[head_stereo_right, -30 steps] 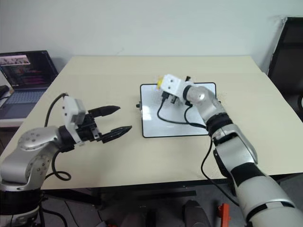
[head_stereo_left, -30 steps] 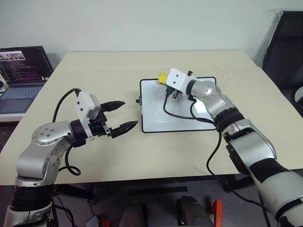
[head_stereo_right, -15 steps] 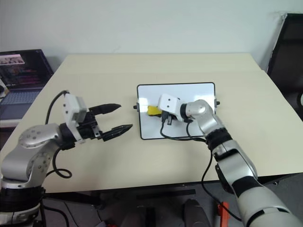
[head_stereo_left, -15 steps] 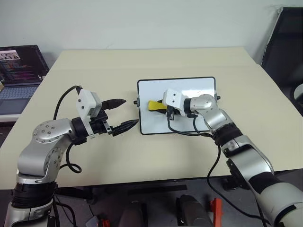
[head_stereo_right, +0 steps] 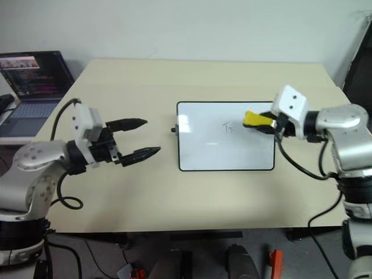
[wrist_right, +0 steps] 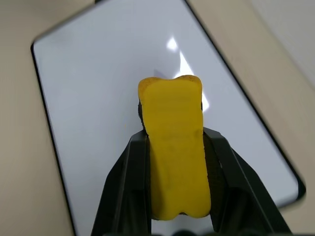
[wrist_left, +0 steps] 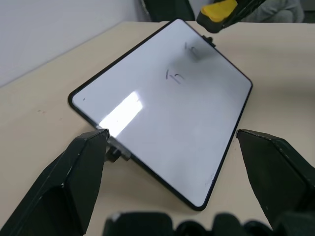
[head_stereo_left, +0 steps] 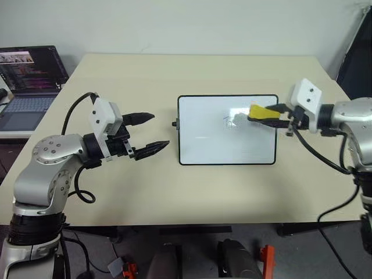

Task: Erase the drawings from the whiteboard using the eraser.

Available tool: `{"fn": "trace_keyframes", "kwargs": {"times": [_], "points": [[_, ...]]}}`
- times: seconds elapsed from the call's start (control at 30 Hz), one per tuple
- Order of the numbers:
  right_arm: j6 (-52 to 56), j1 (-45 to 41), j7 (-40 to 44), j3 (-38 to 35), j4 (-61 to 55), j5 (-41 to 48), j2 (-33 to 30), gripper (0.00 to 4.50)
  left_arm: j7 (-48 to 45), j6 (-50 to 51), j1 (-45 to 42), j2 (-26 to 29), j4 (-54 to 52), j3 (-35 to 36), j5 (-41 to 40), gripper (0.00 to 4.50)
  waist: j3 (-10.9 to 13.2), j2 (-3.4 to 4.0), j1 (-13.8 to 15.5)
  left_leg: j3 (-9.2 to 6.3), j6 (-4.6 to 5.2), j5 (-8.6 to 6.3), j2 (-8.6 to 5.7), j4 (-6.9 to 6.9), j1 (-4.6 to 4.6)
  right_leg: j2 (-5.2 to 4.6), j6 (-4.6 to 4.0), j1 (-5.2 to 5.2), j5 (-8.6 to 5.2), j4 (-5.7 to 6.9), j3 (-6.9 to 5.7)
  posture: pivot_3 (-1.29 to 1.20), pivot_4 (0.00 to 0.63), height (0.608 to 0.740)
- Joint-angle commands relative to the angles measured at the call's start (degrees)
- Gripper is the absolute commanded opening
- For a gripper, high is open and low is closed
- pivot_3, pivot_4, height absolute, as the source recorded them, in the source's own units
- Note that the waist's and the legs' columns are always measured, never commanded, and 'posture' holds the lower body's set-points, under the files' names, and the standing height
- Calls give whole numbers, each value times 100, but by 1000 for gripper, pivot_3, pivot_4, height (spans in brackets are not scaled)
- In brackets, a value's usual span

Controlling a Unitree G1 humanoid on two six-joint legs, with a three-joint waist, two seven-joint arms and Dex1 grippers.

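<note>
While the right gripper (head_stereo_left: pixel 268 114) pinches the eraser (head_stereo_left: pixel 261 113) between its two black fingers, the yellow block juts toward frame left over the right edge of the whiteboard (head_stereo_left: pixel 206 145), at centre right of the left eye view. Whether the eraser touches the surface cannot be told; in the right wrist view it sits lengthwise between the fingers (wrist_right: pixel 130 177), board beneath.

Whiteboard lies flat on the beige table (head_stereo_left: pixel 145 75), centre of frame, long side across, thin black frame, small knob on its left short side. Drawings (head_stereo_left: pixel 231 122): thin dark letter-like marks in the upper right part of the board, just left of the eraser tip. In the left wrist view one mark reads clearly, a second beside it looks smudged.

Left gripper (head_stereo_left: pixel 149 131) at centre left, held above the table, just short of the board's left edge, fingers spread wide and empty, tips pointing toward the board.

Laptop (head_stereo_left: pixel 26 81) open at upper left, screen lit, beside the table's left edge.
</note>
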Motion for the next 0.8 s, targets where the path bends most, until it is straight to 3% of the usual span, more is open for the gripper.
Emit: {"fn": "trace_keyframes", "kwargs": {"times": [0.03, 0.17, 0.43, 0.8], "points": [[-7, 526, -39, -303, -442, -67, -426, 1017, -127, -139, -160, 54, 118, -47, 46, 4500, 0, 0, -7, 2, 0, 0, -1, 1, 0, 0, 0, 0, 0, 0, 1, 0, 150, 740], [55, 633, -265, -432, -659, 109, -400, 1017, -181, -224, -212, 7, 262, -165, 130, 4500, 5, -1, -106, 16, 1, 0, 1, 2, 13, 4, 2, 0, -1, 10, 21, 0, 150, 740], [132, -69, -946, -557, -500, 384, 219, 1017, -119, -449, -594, -294, 433, -263, 177, 4500, 11, -12, -105, 13, 1, 0, 0, 20, 14, 5, 4, 9, 0, 14, 21, 0, 150, 740], [557, -7, -870, -437, -752, 788, 271, 1017, -225, -295, -604, -221, 290, -238, 82, 4500, 12, -13, -85, 11, 0, -3, 0, 21, 11, 3, 6, 8, -1, 17, 19, 0, 150, 740]]}}
